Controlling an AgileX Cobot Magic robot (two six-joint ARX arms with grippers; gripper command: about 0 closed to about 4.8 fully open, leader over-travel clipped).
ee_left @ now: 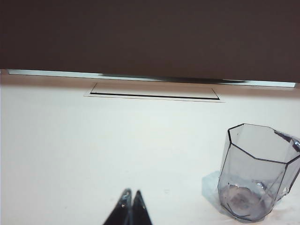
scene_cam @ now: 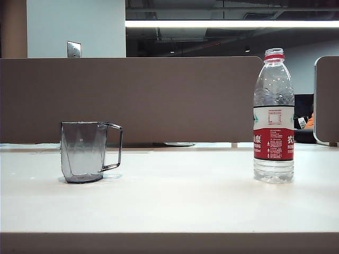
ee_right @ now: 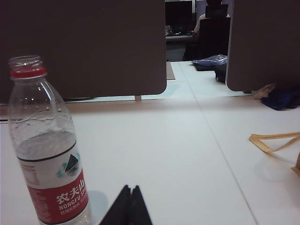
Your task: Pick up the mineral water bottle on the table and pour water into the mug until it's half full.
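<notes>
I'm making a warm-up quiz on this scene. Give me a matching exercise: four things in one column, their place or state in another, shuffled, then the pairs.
Things:
1. mug
2. bottle
3. left gripper
4. cable slot

Places or states:
A. shut, low over the table near the mug
B. uncapped, on the right of the exterior view
C. flush in the tabletop by the partition
D. empty, upright, on the left of the exterior view

Pairs: 1-D, 2-B, 3-A, 4-C

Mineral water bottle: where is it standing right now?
The mineral water bottle stands upright on the right of the table in the exterior view, far from the mug on the left.
</notes>
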